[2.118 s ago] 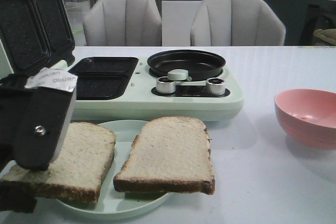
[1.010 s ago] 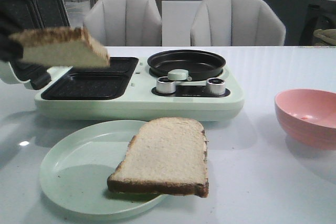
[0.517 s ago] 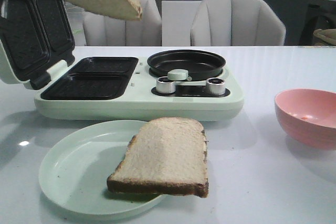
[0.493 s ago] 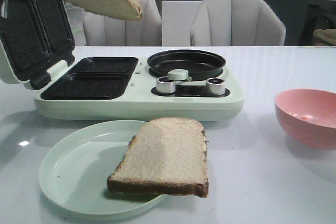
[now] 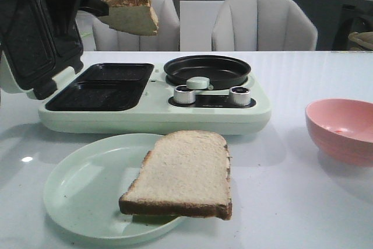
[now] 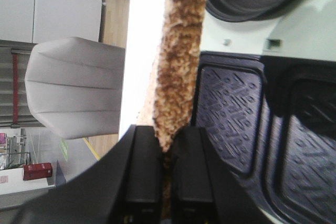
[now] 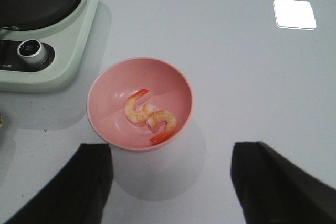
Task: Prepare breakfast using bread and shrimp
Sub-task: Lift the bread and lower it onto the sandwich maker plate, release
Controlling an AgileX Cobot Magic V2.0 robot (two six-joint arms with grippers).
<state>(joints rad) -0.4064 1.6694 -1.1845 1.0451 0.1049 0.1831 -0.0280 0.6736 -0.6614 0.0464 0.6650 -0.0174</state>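
Note:
My left gripper is shut on one bread slice and holds it in the air above the sandwich maker's open plates. In the left wrist view the slice stands edge-on between the fingers. The second bread slice lies on the pale green plate at the front. Two shrimp lie in the pink bowl, which also shows at the right of the front view. My right gripper is open and empty, above the table close to the bowl.
The mint-green breakfast machine has a raised lid at the left, a round black pan and two knobs. Two grey chairs stand behind the table.
My left gripper took one bread slice off the plate, raised it and carried it back over the sandwich maker. The other slice stayed on the plate.

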